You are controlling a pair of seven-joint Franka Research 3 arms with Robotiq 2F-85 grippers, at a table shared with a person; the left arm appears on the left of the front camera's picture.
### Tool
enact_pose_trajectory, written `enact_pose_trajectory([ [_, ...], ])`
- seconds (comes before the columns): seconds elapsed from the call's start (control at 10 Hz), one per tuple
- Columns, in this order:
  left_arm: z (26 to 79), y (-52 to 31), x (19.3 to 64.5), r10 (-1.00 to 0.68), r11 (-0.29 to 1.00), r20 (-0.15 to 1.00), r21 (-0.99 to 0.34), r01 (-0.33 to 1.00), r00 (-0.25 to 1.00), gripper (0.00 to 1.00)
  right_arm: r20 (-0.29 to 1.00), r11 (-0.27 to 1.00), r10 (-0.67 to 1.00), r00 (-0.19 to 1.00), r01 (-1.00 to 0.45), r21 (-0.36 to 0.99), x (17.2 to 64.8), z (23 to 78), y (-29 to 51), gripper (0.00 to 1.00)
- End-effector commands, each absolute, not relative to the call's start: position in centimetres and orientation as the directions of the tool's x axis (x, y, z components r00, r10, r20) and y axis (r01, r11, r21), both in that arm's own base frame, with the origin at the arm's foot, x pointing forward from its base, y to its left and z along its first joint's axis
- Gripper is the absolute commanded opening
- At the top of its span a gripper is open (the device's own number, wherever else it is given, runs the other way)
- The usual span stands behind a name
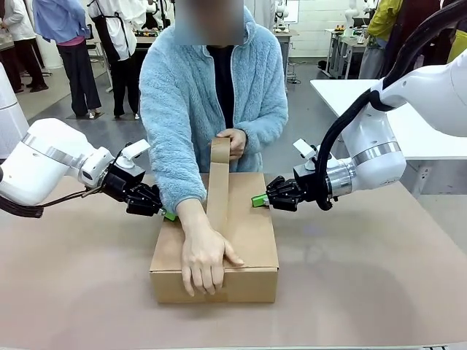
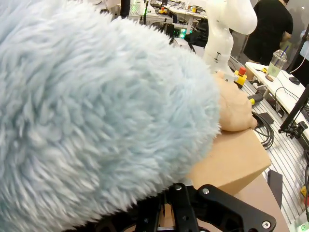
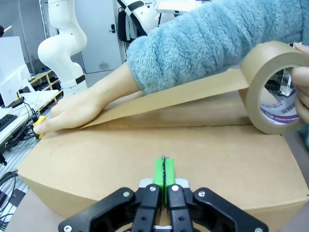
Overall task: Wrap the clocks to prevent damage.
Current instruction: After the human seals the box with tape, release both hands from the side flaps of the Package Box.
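brown tabletop [image 1: 379, 277]: closed box [image 1: 248, 240] being taped by person; left gripper [image 1: 166, 214] and right gripper [image 1: 258, 200] both clamped empty beside it

Box [image 1: 248, 240] shut, on table [image 1: 365, 292], betw. both finger pairs. Tape roll [image 3: 273, 87] (brown) at far top edge, strip [image 1: 217, 197] along lid.

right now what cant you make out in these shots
- What is inside the cardboard box: closed in the front and right wrist views, nothing of its contents shows.
- Left gripper tips: in the left wrist view the person's fluffy blue sleeve covers them.
- Print on the tape roll: cut off by the right wrist view's edge and partly behind the person's fingers.
- Whether the shut right gripper touches the box.
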State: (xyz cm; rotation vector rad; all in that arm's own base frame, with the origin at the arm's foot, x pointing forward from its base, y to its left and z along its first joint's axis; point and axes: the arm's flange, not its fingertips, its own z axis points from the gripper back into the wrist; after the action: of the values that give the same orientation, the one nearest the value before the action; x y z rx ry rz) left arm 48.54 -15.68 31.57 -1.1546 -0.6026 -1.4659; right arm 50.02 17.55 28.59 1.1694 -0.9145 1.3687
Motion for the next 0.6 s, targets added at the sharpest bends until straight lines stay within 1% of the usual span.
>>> enact_pose_trajectory([
  [0.0, 31.27, -15.82, 48.64, -0.444, -0.236, 0.89, -0.225, 0.945, 0.101, 0.0, 0.97, -0.127, 0.237, 0.056, -0.988, 0.088, 49.83, 28.29, 17.69, 0.01],
  [0.5, 31.27, -15.82, 48.64, -0.444, -0.236, 0.89, -0.225, 0.945, 0.101, 0.0, 0.97, -0.127, 0.237, 0.056, -0.988, 0.088, 49.83, 28.29, 17.69, 0.01],
])
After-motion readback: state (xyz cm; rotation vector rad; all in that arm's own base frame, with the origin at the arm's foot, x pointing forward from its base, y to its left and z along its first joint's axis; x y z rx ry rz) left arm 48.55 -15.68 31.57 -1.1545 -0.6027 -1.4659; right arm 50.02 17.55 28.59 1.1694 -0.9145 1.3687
